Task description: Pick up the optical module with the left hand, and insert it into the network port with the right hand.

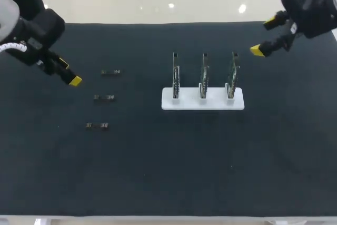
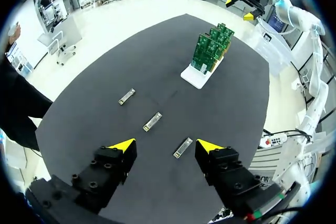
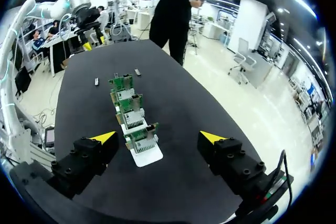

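Three small metal optical modules lie in a column on the black mat at the left: the far one (image 1: 111,72) (image 2: 182,147), the middle one (image 1: 104,97) (image 2: 152,121) and the near one (image 1: 97,125) (image 2: 126,96). My left gripper (image 1: 68,72) (image 2: 166,145) hovers open just left of the far module, holding nothing. Three upright green circuit boards (image 1: 204,75) (image 2: 210,51) (image 3: 131,114) with network ports stand in a white holder (image 1: 202,101) (image 3: 148,157) at mid table. My right gripper (image 1: 263,36) (image 3: 157,138) hangs open and empty above the back right, beyond the boards.
The black mat (image 1: 168,172) covers the whole table, with bare room in front of the holder and on the right. Two of the modules (image 3: 96,81) (image 3: 137,72) show past the boards in the right wrist view.
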Controlling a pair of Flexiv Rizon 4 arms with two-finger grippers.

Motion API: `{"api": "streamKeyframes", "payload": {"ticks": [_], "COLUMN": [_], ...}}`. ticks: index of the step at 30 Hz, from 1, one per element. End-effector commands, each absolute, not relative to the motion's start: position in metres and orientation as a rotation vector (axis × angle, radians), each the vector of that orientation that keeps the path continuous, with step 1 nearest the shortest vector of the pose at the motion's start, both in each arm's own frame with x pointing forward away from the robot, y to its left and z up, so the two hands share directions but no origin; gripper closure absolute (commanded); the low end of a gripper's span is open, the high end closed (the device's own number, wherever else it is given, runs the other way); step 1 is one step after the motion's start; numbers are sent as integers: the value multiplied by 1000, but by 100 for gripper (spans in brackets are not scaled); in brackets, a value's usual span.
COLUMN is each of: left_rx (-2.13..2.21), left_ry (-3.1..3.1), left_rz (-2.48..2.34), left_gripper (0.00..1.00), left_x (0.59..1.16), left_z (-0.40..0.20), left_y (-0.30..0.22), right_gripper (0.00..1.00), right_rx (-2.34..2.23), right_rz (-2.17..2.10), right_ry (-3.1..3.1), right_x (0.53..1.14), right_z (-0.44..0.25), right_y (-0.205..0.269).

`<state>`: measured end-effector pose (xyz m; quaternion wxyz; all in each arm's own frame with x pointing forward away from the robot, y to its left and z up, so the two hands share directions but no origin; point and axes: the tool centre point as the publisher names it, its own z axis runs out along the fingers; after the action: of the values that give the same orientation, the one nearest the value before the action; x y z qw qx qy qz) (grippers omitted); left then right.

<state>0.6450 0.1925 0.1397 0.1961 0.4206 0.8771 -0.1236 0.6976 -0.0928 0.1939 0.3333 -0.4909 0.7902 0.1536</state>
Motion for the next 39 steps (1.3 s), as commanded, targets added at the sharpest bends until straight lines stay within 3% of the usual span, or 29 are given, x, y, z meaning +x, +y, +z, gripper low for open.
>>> {"api": "streamKeyframes", "payload": {"ticks": [1,12,39], "left_rx": [1176,1204,1261], "left_ry": [2445,2422,2403], "left_rz": [-348,-349,-341], "left_gripper": [0,0,0], "left_x": [637,629,626], "left_z": [143,146,146], "left_y": [197,212,220], "right_gripper": [0,0,0], "right_rx": [-1462,-1562,-1517], "right_rz": [612,675,674], "right_ry": [2034,1933,1922], "right_x": [709,689,684], "right_z": [196,195,194], "right_y": [-76,-36,-36]}}
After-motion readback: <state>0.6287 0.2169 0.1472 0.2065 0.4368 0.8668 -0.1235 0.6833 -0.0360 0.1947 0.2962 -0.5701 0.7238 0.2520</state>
